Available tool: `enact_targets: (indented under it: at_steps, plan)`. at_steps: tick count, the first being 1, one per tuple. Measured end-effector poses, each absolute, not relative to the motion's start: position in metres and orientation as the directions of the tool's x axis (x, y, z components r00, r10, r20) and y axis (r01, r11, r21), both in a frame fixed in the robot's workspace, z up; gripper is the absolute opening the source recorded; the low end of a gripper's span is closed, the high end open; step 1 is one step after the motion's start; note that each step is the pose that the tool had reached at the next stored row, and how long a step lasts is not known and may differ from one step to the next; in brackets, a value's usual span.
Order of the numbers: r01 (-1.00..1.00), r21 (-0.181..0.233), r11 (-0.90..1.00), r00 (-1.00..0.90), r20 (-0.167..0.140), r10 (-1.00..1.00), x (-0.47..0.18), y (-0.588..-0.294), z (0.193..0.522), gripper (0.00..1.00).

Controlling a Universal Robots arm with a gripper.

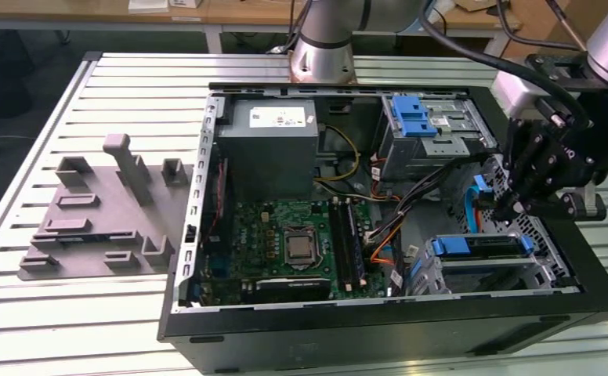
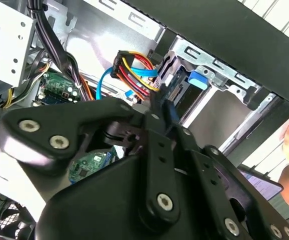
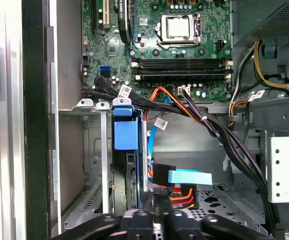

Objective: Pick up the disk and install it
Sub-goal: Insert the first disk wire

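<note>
Slatted metal table (image 1: 32, 313), open computer case (image 1: 388, 329) on it. Gripper (image 1: 515, 210) is inside the case, fingers pressed together. Disk (image 1: 476, 247) in blue carrier sits slotted in the drive cage (image 3: 97, 165), just beyond the fingertips; cable bundle (image 3: 184, 107) close alongside.

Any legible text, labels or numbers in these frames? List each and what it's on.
None legible.
White sticker on the grey power supply box: print too small to read.
White tags on the cable bundle in the first wrist view: too small to read.
Motherboard markings: too small to read.
Blue latch on the drive cage: no print visible.
</note>
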State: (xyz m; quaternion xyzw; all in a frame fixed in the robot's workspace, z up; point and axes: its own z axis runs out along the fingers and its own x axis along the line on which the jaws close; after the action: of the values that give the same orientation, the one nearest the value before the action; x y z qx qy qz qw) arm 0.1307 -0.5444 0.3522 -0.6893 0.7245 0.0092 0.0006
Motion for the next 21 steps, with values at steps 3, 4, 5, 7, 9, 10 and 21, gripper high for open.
enact_targets:
  at_steps: [3, 4, 5, 7, 9, 10, 21]
  plan:
    - [-0.999, 0.012, 0.05, -0.05, -0.014, -0.999, 0.1307, -0.5445, 0.352, 0.11]
    - [-0.999, 0.012, 0.05, -0.05, -0.014, -0.999, 0.1307, -0.5445, 0.3519, 0.11]
    - [-0.999, 0.012, 0.05, -0.05, -0.014, -0.999, 0.1307, -0.5444, 0.3519, 0.11]
    - [-0.999, 0.012, 0.05, -0.05, -0.014, -0.999, 0.1307, -0.5444, 0.3528, 0.11]
    - [-0.999, 0.012, 0.05, -0.05, -0.014, -0.999, 0.1307, -0.5444, 0.3552, 0.12]
    - [-0.999, 0.012, 0.05, -0.05, -0.014, -0.999, 0.1307, -0.5443, 0.3563, 0.18]
    - [-0.999, 0.008, 0.049, -0.05, -0.014, -0.999, 0.1307, -0.5438, 0.3493, 0.24]
